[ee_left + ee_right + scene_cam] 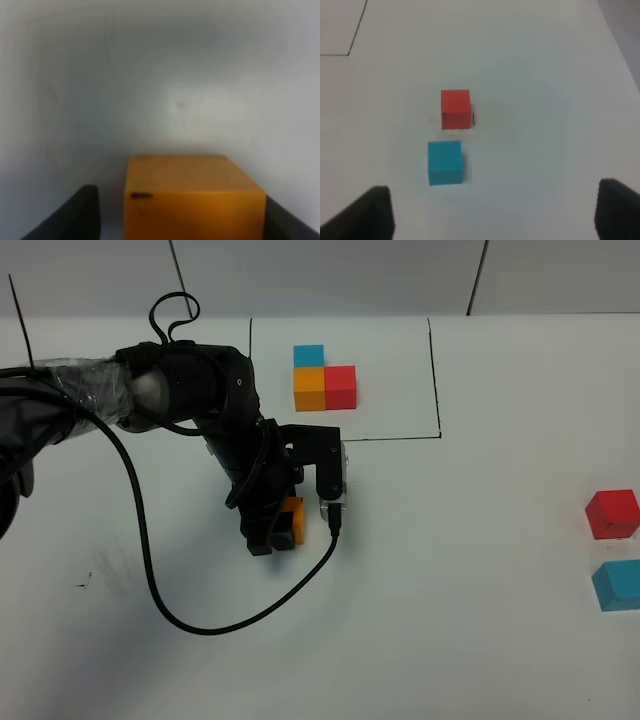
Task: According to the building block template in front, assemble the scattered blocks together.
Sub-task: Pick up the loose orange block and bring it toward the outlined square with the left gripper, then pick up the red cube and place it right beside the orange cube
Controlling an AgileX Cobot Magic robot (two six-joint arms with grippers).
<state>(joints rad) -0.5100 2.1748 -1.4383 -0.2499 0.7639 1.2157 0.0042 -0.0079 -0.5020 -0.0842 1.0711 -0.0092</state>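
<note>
The building block template (325, 380) is a sky-blue, orange and red cluster inside a black outline at the back of the table. An unframed orange cube (293, 520) (192, 200) rests on the table between the fingers of my left gripper (287, 527) (182, 220). In the left wrist view a gap shows between one finger (75, 215) and the cube, so the jaws stand open around it. The red cube (612, 513) (455, 108) and sky-blue cube (618, 585) (445, 162) lie at the far right, slightly apart. My right gripper (492, 215) hovers open above and short of them, holding nothing.
The left arm's black cable (160, 580) loops over the table in front of the arm. The template's black outline (437, 390) runs between the orange cube and the cluster. White tabletop (470, 570) lies between the orange cube and the two cubes at the right.
</note>
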